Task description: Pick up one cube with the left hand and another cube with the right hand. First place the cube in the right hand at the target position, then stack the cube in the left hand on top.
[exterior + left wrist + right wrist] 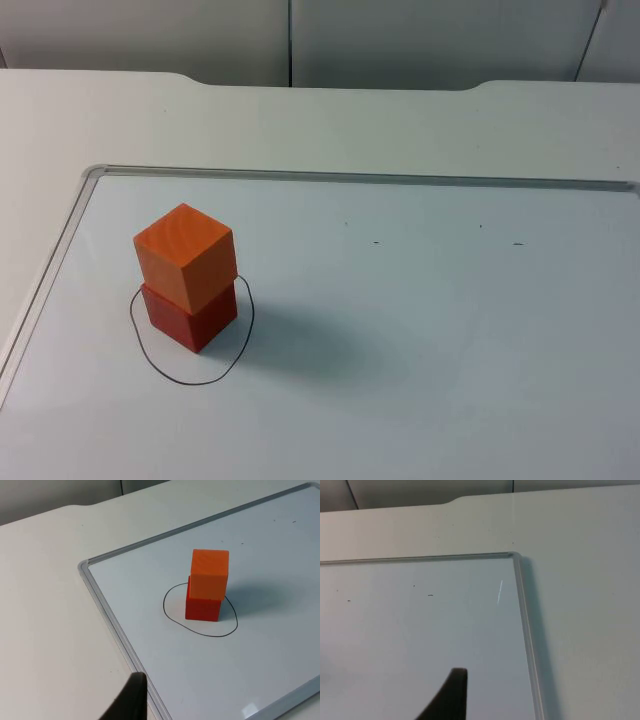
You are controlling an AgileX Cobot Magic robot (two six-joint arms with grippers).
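An orange cube (185, 254) rests on a red cube (189, 315), turned slightly against it. The stack stands inside a hand-drawn black circle (165, 366) on the whiteboard (430, 330). The left wrist view takes in the same stack from farther off: orange cube (209, 580), red cube (202, 608), circle (200, 630). My left gripper (131, 700) waits back over the table beside the whiteboard's frame, well clear of the cubes and holding nothing. My right gripper (451, 695) waits above the whiteboard near its far corner, also holding nothing.
The whiteboard's raised metal frame (60, 250) runs along the left and back edges; its corner (516, 558) is seen from the right wrist. White table top (330, 125) surrounds it, ending at the grey partition wall (290, 40).
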